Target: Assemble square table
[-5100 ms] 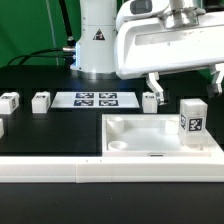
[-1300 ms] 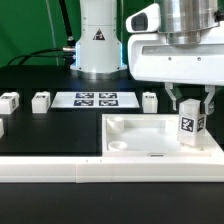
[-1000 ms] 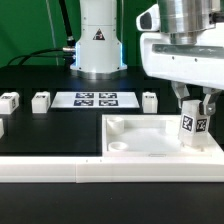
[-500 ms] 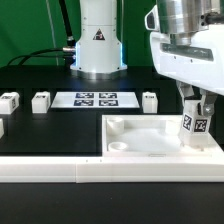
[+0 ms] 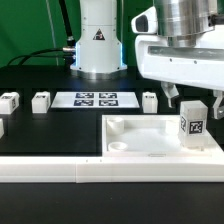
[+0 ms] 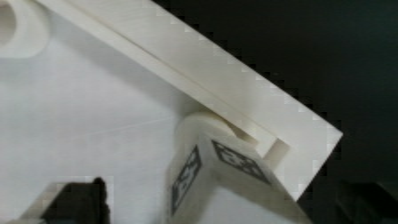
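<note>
The square table top (image 5: 150,141) is a white slab with a raised rim, lying at the exterior view's right. One white tagged leg (image 5: 192,122) stands upright in its near right corner socket. My gripper (image 5: 194,99) hangs just above that leg, open, one finger on each side and neither touching it. In the wrist view the same leg (image 6: 224,166) rises from the slab's corner (image 6: 107,110), with one dark fingertip (image 6: 73,204) well off to its side. Three loose legs (image 5: 9,101), (image 5: 41,101), (image 5: 149,100) lie on the black table behind.
The marker board (image 5: 97,99) lies flat between the loose legs. A long white rail (image 5: 60,172) runs along the front edge. Another white piece (image 5: 2,127) shows at the exterior view's left edge. The robot's base (image 5: 97,45) stands at the back.
My gripper was shut on the leg, holding it in the corner socket. It has opened and let go. The leg stays upright.
</note>
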Controlling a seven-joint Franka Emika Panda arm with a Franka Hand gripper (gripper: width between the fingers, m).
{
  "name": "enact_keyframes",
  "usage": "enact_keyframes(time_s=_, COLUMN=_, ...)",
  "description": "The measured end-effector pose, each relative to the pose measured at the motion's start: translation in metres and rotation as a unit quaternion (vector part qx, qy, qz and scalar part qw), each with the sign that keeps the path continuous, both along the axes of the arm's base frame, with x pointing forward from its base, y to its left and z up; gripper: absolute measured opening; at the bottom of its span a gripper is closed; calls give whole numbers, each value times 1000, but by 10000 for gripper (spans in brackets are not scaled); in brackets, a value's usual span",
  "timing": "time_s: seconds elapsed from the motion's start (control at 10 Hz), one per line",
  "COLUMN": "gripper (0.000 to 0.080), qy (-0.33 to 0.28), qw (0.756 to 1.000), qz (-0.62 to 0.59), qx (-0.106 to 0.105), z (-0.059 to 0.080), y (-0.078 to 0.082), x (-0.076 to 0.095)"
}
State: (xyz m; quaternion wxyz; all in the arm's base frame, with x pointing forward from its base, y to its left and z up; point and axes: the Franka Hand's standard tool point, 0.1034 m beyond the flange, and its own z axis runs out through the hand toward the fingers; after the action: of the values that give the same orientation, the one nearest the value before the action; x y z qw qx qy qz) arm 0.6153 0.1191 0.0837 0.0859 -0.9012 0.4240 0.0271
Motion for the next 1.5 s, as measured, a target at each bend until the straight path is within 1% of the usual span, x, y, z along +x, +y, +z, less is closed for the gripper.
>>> enact_keyframes(time_s=0.2, gripper=648, qy=-12, qw=998, qz=69, qx=-2, z=0, y=0, x=0)
enact_keyframes(time_s=0.4, gripper=648, qy=-26, qw=988, qz=151, qx=-4, z=0, y=0, x=0)
enact_keyframes(time_s=0.5, gripper=648, qy=-26, qw=977, qz=213, qx=-12, z=0, y=0, x=-1)
enact_keyframes(time_s=0.6, gripper=648, qy=-33, qw=958, qz=285, qx=-24, z=3, y=-1, x=2)
enact_keyframes(time_s=0.7, gripper=648, qy=-37, qw=949, qz=311, qx=-28, z=4, y=-1, x=3)
enact_keyframes(time_s=0.8, gripper=648, qy=-44, qw=931, qz=360, qx=-33, z=5, y=-3, x=4)
enact_keyframes(time_s=1.0, gripper=648, qy=-57, qw=897, qz=438, qx=-34, z=5, y=-4, x=4)
enact_keyframes(time_s=1.1, gripper=648, qy=-59, qw=890, qz=451, qx=-34, z=4, y=-4, x=4)
enact_keyframes(time_s=1.2, gripper=648, qy=-59, qw=891, qz=449, qx=-34, z=4, y=-4, x=4)
enact_keyframes(time_s=1.3, gripper=558, qy=-59, qw=891, qz=449, qx=-34, z=4, y=-4, x=4)
enact_keyframes(time_s=1.4, gripper=376, qy=-58, qw=891, qz=449, qx=-34, z=4, y=-4, x=4)
enact_keyframes(time_s=1.5, gripper=289, qy=-57, qw=896, qz=438, qx=-34, z=4, y=-4, x=4)
